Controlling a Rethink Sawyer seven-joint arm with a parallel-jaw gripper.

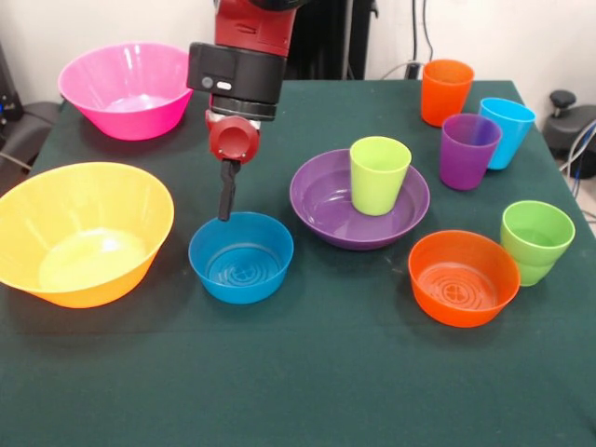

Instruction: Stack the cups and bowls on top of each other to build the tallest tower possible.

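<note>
Nearest, right of the claw (226, 216), sits the orange bowl (463, 277). Whether the claw is wide or narrow I cannot tell; it hangs over the blue bowl's (241, 258) far rim. Just right, the purple bowl (358, 198) holds the lime-yellow cup (379, 175)

A lime-yellow plastic cup (379, 174) stands upright inside the wide shallow purple plastic bowl (326, 207); the small blue plastic bowl (241, 257) sits just beneath the gripper (225, 194).

Cup (379, 174) upright in wide bowl (326, 200), small bowl (241, 257) just left.
</note>
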